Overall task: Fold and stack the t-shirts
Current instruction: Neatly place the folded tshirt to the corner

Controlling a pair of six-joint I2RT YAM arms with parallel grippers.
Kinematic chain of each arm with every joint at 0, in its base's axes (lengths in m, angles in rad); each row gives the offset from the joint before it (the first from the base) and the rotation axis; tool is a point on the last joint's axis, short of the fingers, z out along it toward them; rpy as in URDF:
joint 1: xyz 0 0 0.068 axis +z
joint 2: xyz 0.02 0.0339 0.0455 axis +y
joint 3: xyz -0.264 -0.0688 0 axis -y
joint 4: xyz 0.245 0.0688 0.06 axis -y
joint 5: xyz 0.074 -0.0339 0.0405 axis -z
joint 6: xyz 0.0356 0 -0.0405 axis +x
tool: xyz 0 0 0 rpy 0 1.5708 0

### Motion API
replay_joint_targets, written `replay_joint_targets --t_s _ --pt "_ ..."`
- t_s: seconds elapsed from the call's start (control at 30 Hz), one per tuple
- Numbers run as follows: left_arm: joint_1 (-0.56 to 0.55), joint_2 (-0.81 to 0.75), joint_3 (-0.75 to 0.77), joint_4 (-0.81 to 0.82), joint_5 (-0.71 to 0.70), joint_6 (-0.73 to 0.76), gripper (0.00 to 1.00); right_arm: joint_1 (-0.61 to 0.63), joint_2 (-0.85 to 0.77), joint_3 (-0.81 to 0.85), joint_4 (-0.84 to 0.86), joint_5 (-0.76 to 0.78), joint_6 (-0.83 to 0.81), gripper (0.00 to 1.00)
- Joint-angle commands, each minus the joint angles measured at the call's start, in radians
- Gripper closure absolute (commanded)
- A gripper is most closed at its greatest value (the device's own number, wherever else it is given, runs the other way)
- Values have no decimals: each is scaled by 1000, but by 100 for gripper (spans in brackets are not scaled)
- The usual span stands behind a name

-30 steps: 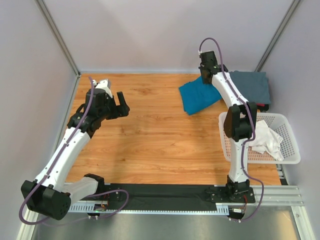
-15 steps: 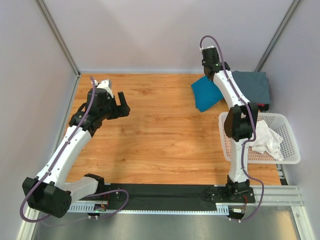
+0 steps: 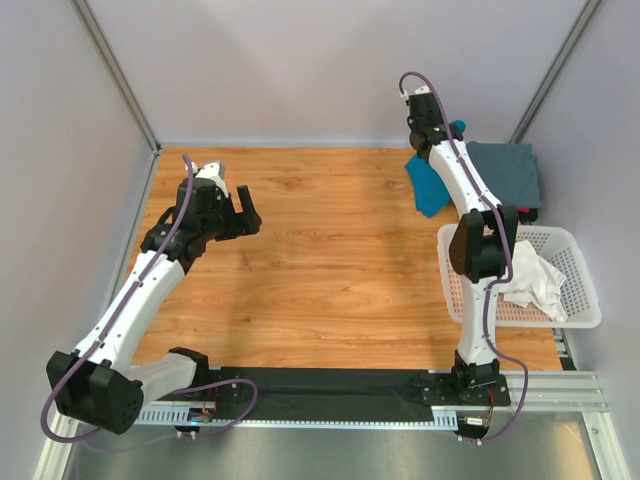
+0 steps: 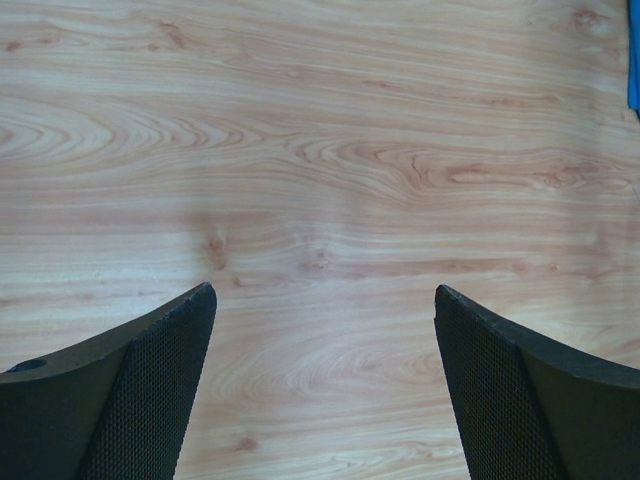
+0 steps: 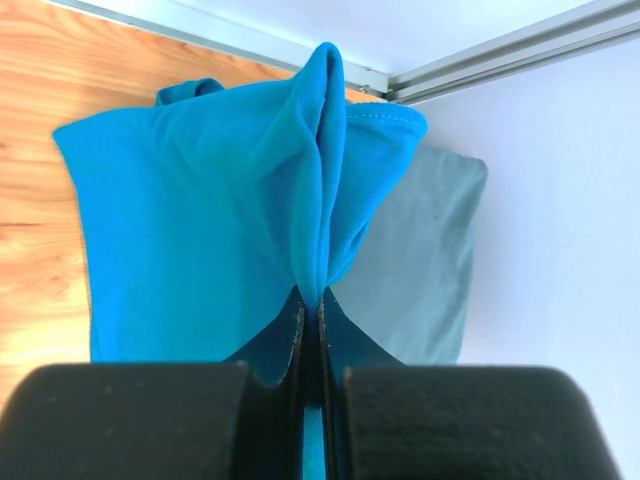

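While the right gripper (image 3: 437,128) is up by the far-right corner, its jaws are pressed tight on a fold of the teal t-shirt (image 3: 431,187). That puts it pretty close to the back wall (image 3: 330,70) and the aluminium corner post (image 3: 552,70). From the right wrist view the fingers (image 5: 275,345) pinch a ridge of the smooth teal cloth (image 5: 190,230), which fans out below in soft folds with a stitched hem along one edge. Can't tell if its low end touches the wood.

Just beside it, partly behind the teal one, the slate grey t-shirt (image 3: 508,170) lies folded flat, tucked into the corner against the right wall. The white t-shirt (image 3: 532,280) sits crumpled in the white plastic lattice basket (image 3: 590,290), which hugs the right edge of the wooden table (image 3: 320,270) right next to the right arm's upright link.

Over on the far left, the left gripper (image 3: 243,208) hangs with its jaws spread wide, well apart from all the shirts. Its wrist cam shows black, dimple-textured finger pads (image 4: 160,380) over light wood grain, with only a sliver of teal at the frame's right edge.
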Motion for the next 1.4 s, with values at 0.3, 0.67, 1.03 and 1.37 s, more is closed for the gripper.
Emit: replay_joint_targets --t_s 0.3,0.67,1.03,1.37 --pt "9 15 -3 37 29 -11 4 -23 -72 58 117 26 -90 99" --pt "9 10 -15 51 45 -14 4 -31 -102 63 148 15 -134 100" --pt "9 12 -21 55 51 -17 4 -62 -168 41 138 -29 -136 100" --pt "9 35 -12 48 54 -18 4 -117 -194 -28 177 -41 -146 100"
